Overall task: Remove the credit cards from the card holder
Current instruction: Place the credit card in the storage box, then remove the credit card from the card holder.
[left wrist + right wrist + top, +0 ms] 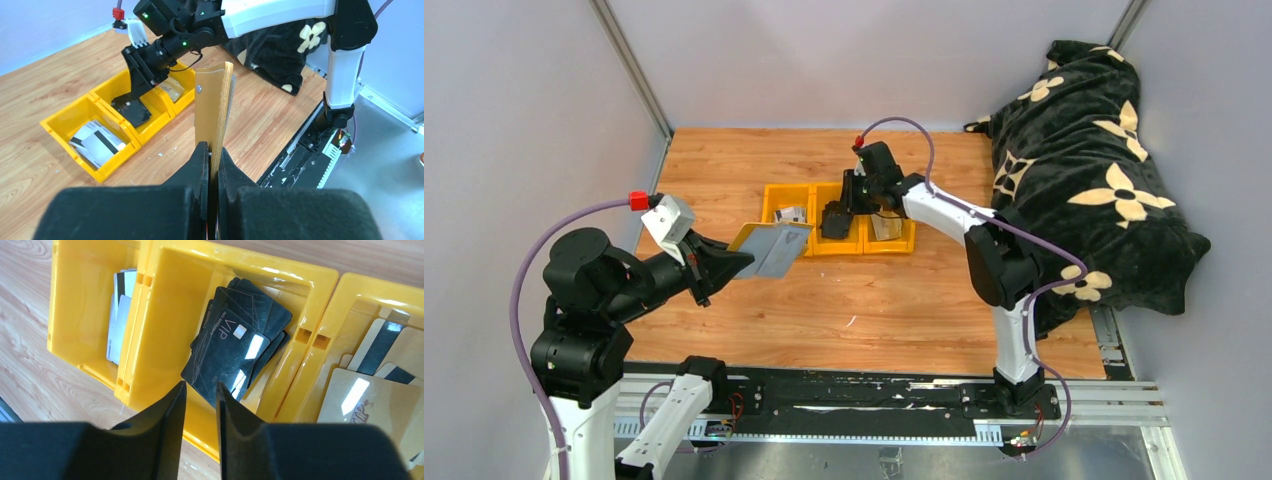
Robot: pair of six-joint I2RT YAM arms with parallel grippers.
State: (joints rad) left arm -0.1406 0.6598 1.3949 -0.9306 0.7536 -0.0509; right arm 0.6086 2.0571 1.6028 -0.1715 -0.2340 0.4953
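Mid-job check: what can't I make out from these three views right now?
- Left wrist: the card holder shows edge-on in the left pincer, so its pockets are hidden.
- Top external: the holder is too small to show whether any cards are inside.
- Right wrist: the tan cards are cut off by the right edge; the white cards sit partly behind the bin wall.

Three yellow bins (pixel 280 267) sat in a row on the wooden table (pixel 894 310), the middle one right below the right gripper (pixel 200 390), while a black blanket (pixel 1074 150) with cream flowers lay heaped well off to that gripper's right and a black rail (pixel 844 395) ran along the table's near edge behind it.
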